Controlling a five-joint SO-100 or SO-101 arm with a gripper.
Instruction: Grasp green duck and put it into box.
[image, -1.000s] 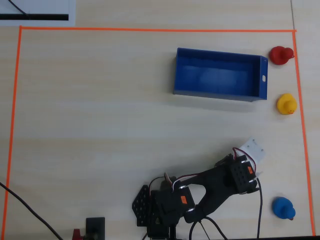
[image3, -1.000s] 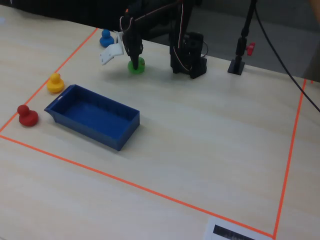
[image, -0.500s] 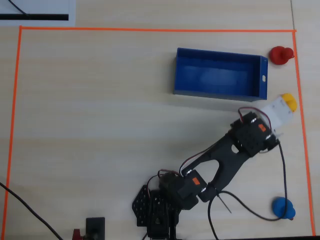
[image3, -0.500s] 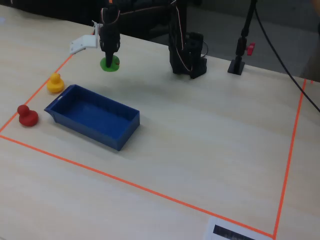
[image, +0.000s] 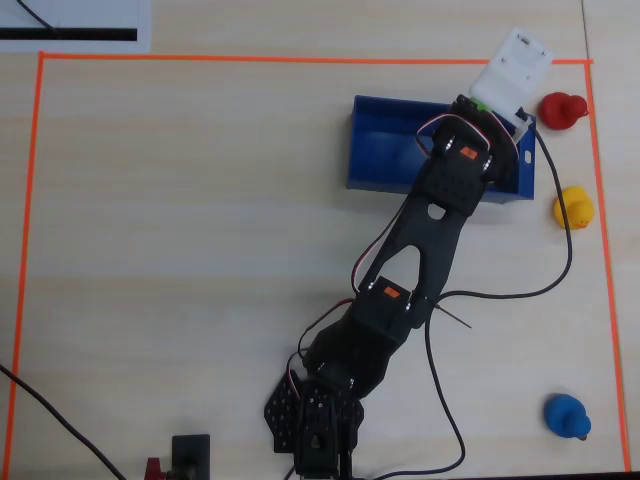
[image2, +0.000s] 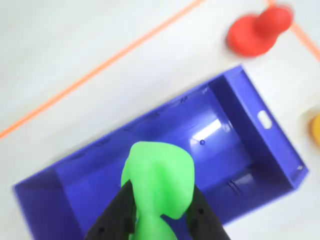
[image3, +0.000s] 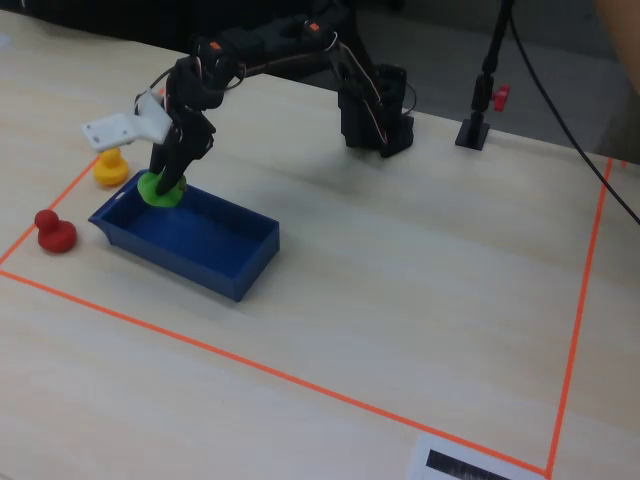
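My gripper (image2: 160, 194) is shut on the green duck (image2: 157, 172), with its black fingers (image2: 121, 207) pressed on both sides of the toy's narrow part. In the wrist view the duck hangs over the inside of the blue box (image2: 270, 131). The fixed view puts the gripper (image3: 166, 178) and the green duck (image3: 158, 190) at rim height over the box's (image3: 232, 276) left end, near the white mark. In the overhead view the arm lies across the box (image: 352, 140). There only a green sliver of the duck (image: 480, 103) shows beside the white wrist part.
A red duck (image: 562, 110) and a yellow duck (image: 573, 208) sit just beyond the box's right end in the overhead view. A blue duck (image: 566, 416) is at the lower right. Orange tape (image: 300, 59) borders the work area. A black stand (image3: 476, 128) is beside the arm's base.
The arm has swung from near its base out to the box, carrying the green duck off the table. It now holds the duck over the box's end.
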